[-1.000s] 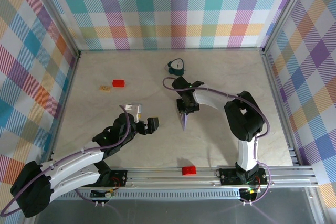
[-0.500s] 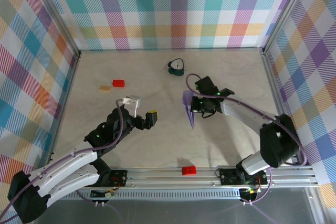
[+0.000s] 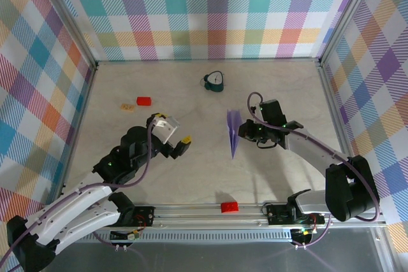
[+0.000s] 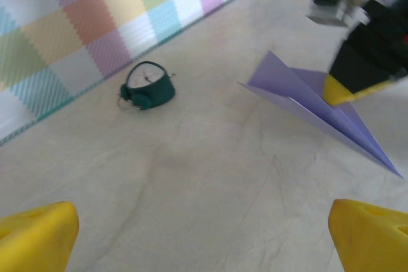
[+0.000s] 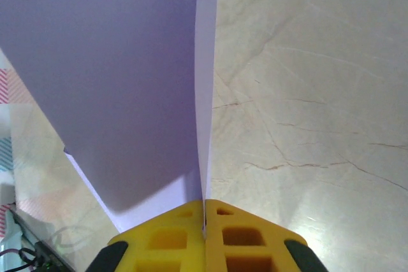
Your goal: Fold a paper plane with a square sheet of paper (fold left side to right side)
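The paper plane [image 3: 233, 130] is a narrow pale lavender dart right of the table's middle, nose toward the near edge. My right gripper [image 3: 245, 133] is shut on its right side. In the right wrist view the yellow jaws meet on the folded paper [image 5: 127, 81], which fans out ahead of my right gripper [image 5: 204, 221]. My left gripper [image 3: 178, 146] hangs open to the left of the plane, apart from it. The left wrist view shows the plane [image 4: 306, 103] ahead to the right, beyond its wide-set yellow fingertips [image 4: 38, 237], with my left gripper [image 4: 210, 240] holding nothing.
A dark teal clock-like object [image 3: 215, 81] stands at the back centre and shows as the clock [image 4: 148, 87] in the left wrist view. A small red block [image 3: 143, 100] and a tan piece [image 3: 127, 106] lie back left. Another red block [image 3: 229, 206] sits on the front rail.
My right gripper has carried the plane to the right and slightly back, its arm stretching out rightwards. My left gripper has risen and turned, staying open.
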Available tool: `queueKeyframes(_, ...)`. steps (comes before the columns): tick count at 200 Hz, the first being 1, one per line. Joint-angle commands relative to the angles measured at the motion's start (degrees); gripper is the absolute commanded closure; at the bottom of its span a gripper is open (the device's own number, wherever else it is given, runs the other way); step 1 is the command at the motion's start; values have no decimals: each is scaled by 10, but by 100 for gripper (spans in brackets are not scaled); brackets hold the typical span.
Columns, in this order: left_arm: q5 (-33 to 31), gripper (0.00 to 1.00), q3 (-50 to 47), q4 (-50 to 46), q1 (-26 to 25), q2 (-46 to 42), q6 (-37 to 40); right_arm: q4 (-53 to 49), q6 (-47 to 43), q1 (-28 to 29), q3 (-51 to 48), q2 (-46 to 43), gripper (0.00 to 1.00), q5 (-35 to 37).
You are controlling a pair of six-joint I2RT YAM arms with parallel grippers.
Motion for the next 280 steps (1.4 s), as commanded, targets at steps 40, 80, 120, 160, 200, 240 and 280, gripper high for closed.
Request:
queueKeyframes(40,86,0,-95,40,7,42,133,57,-14,-3,33,90,100,-46)
queueKeyframes(80,116,0,-102,54,6,57,116,82,-20,-3,66,160,100,-66)
queueKeyframes(120,132,0,-101,52,6,61,110,87,-27,-3,85,210,100,-76)
queueKeyframes(160,137,0,-106,50,6,52,110,82,-35,-3,91,232,100,-69)
queueKeyframes(200,137,0,-106,49,6,55,111,78,-41,-3,94,243,96,-64)
queueKeyframes(240,139,0,-106,48,6,58,111,76,-44,-3,91,245,88,-59)
queueKeyframes(280,143,0,-106,47,6,58,111,69,-48,-3,90,243,84,-55)
